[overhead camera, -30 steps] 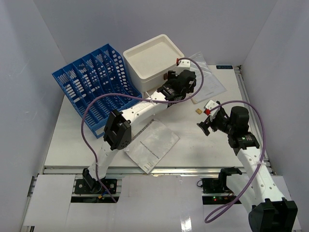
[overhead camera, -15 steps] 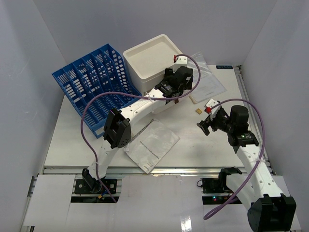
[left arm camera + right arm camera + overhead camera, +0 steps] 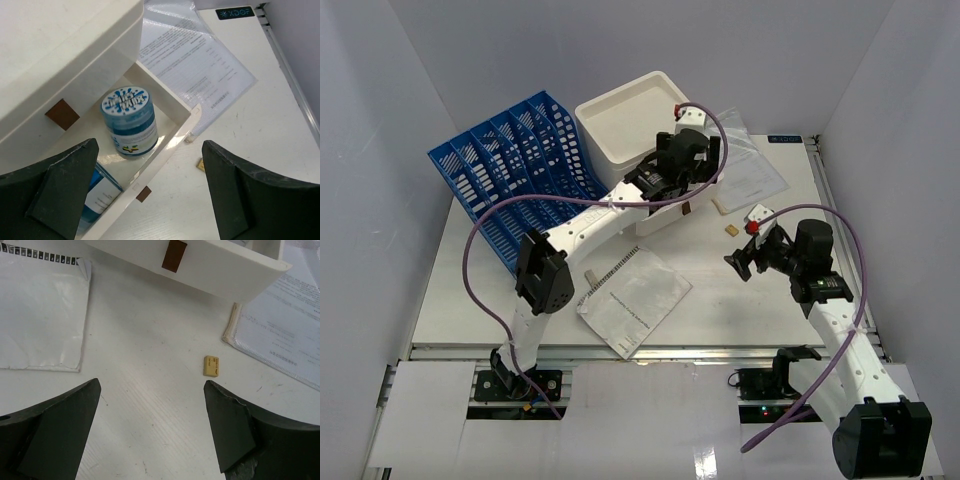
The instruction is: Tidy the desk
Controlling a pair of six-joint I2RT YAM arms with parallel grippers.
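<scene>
Here, the white counter (image 3: pixel 730 312) fills the middle of the top view, rail-edged, reaching from the arm bases at the bottom to the back wall. At its upper left stands a blue file rack (image 3: pixel 515 170). Just right of that, at upper centre, sits a white drawer box (image 3: pixel 630 125) with its drawer (image 3: pixel 167 95) open. The left jaws hang over the open drawer, spread apart and holding nothing. In the left wrist view a jar (image 3: pixel 129 122) with a blue patterned lid stands upright in the drawer, and a blue-and-white packet (image 3: pixel 100 197) lies at the lower left, partly hidden by one jaw. A printed sheet (image 3: pixel 200 65) in a clear sleeve lies flat on the counter at the upper right, just beside the drawer. The right jaws sit at the middle right of the top view, over bare counter, also apart and empty. In the right wrist view a small tan block (image 3: pixel 211 365) lies on the counter ahead of them, between a spiral notebook (image 3: pixel 40 315) at the left and the sheet at the right. The drawer front, with a brown tab (image 3: pixel 174 255), crosses the top of that view.
</scene>
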